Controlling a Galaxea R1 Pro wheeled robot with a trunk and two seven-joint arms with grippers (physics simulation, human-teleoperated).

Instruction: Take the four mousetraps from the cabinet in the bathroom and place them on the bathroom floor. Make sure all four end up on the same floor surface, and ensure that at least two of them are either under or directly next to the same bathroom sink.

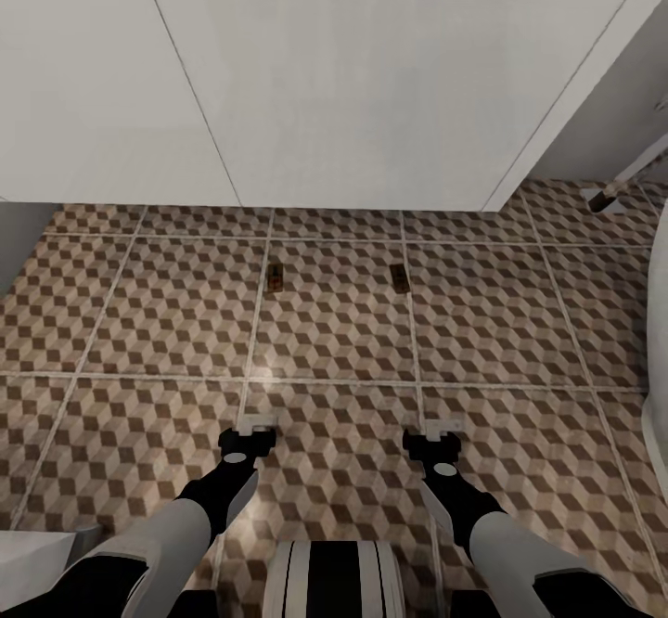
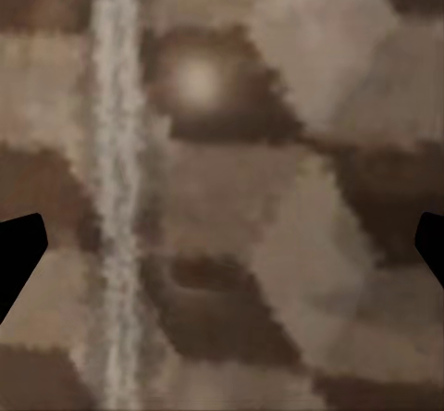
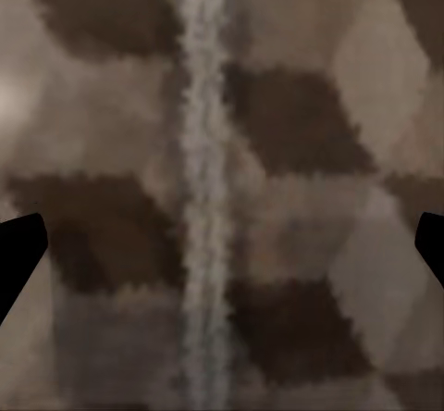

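Two mousetraps lie flat on the cube-pattern bathroom floor [image 1: 334,340], one [image 1: 275,276] to the left and one [image 1: 400,276] to the right, both just in front of the wide white sink [image 1: 371,89]. My left gripper [image 1: 257,430] and right gripper [image 1: 443,430] hang low over the tiles, nearer to me than the traps and apart from them. In the wrist views the left gripper [image 2: 222,254] and the right gripper [image 3: 222,254] are open, with dark fingertips [image 2: 18,244] [image 3: 18,249] at the picture edges and only floor between them. The cabinet is in view.
A curved white bathtub rim [image 1: 657,340] stands at the right, with a thin white-and-dark fitting [image 1: 612,189] behind it. A grey wall [image 1: 19,238] closes the left. A white object's corner [image 1: 32,553] sits at the near left.
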